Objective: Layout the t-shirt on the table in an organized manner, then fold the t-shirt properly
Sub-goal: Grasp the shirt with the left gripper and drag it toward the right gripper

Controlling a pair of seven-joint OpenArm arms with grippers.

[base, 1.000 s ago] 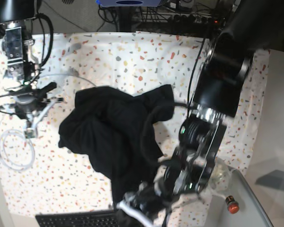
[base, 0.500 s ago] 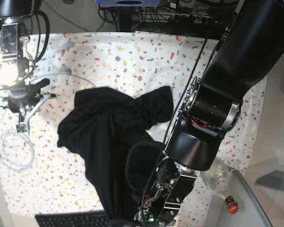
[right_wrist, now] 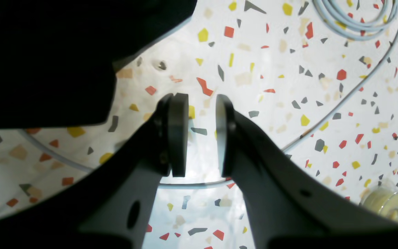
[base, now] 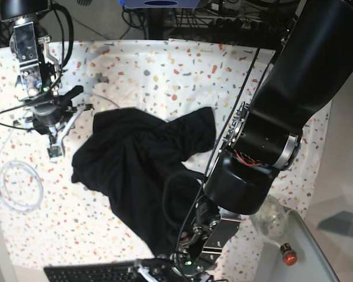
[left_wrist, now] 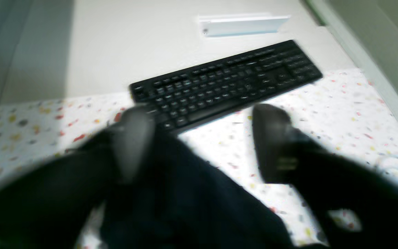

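Observation:
The black t-shirt [base: 135, 158] lies crumpled in the middle of the speckled table [base: 165, 70], one end trailing toward the front edge. My left gripper [base: 165, 269] hangs well above that end, beside the keyboard. In the left wrist view its fingers [left_wrist: 136, 138] stand wide apart, open [left_wrist: 202, 117], with the t-shirt [left_wrist: 185, 207] lying below them and not pinched. My right gripper [base: 54, 144] hovers over bare table just left of the shirt. Its pads [right_wrist: 178, 135] show a narrow gap [right_wrist: 202, 135] with nothing in it, and the t-shirt [right_wrist: 46, 58] is at the upper left.
A black keyboard [left_wrist: 226, 86] lies at the table's front edge [base: 94, 273]. A coiled pale cable [base: 17, 188] lies at the left, and a strand [right_wrist: 354, 86] runs under the right gripper. A clear bottle [base: 270, 217] sits near a grey bin [base: 306, 252].
The left gripper has opened and let go of the shirt's end near the keyboard. The right arm has moved back and toward the shirt.

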